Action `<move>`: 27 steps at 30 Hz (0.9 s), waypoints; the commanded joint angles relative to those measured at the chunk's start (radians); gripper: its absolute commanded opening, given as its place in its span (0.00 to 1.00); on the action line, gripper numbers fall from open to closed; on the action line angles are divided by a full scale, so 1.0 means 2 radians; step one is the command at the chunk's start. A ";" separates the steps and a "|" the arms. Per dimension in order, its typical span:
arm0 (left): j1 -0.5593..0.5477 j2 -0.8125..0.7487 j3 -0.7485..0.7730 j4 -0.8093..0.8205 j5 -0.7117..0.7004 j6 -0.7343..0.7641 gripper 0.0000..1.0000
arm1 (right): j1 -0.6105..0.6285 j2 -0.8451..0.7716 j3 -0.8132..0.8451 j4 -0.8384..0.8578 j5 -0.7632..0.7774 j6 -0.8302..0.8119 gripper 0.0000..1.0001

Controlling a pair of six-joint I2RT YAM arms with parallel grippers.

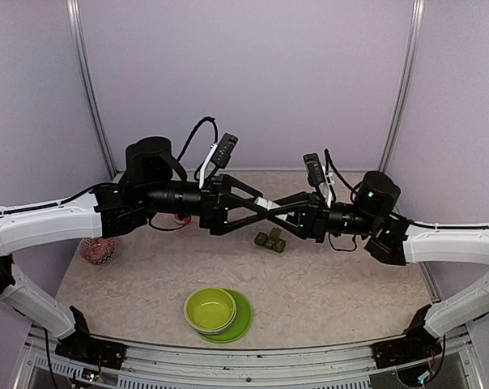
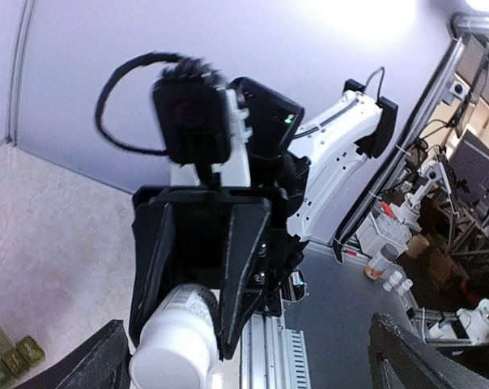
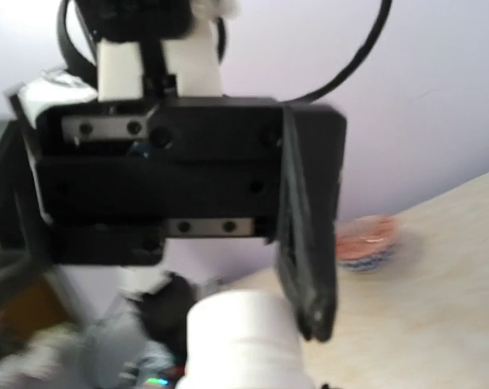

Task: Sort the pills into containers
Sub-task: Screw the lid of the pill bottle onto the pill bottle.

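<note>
Both arms reach inward and meet above the middle of the beige speckled tabletop (image 1: 350,284). The left gripper (image 1: 259,204) and right gripper (image 1: 287,212) are nose to nose, and their fingers overlap in the overhead view. Right gripper: jaws clamped on a white plastic cylindrical bottle (image 2: 176,344). The left wrist view shows the bottle pinched between the two black fingers, its rounded white end pointing toward that camera. Left gripper: jaws spread wide. Its own fingers (image 2: 99,365) sit at the bottom corners of the left wrist view, close beside the bottle on the left and well clear of it on the right. In the right wrist view one left finger stands just beside the bottle's white end; whether it touches, cannot tell. The containers (image 1: 270,240), a small dark green plastic strip of joined square lidded compartments, lie on the table under the meeting point, slightly toward the near edge and touched by neither gripper. They also show at the lower left corner of the left wrist view. A lime-green plastic bowl (image 1: 197,320) rests on a green plate (image 1: 243,322) near the front edge, well apart from the containers. A reddish patterned round item (image 1: 97,250) sits at the table's left side, partly under the left arm; its type is unclear.
</note>
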 commanded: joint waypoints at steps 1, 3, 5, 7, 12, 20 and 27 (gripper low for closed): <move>0.017 -0.003 0.004 -0.039 -0.044 -0.101 0.99 | -0.004 -0.038 0.028 -0.134 0.062 -0.179 0.12; 0.020 0.004 0.010 -0.053 -0.040 -0.111 0.99 | 0.002 -0.050 0.036 -0.172 0.088 -0.233 0.12; 0.020 0.012 0.021 -0.069 -0.037 -0.112 0.97 | 0.011 -0.058 0.045 -0.205 0.109 -0.282 0.12; 0.022 0.022 0.031 -0.078 -0.030 -0.113 0.93 | 0.023 -0.064 0.051 -0.231 0.135 -0.323 0.12; 0.028 0.051 0.057 -0.083 0.002 -0.116 0.75 | 0.050 -0.063 0.063 -0.265 0.186 -0.387 0.11; 0.029 0.066 0.064 -0.072 0.025 -0.125 0.51 | 0.069 -0.063 0.059 -0.267 0.241 -0.408 0.11; 0.034 0.051 0.049 -0.068 0.022 -0.128 0.64 | 0.069 -0.078 0.049 -0.253 0.256 -0.407 0.11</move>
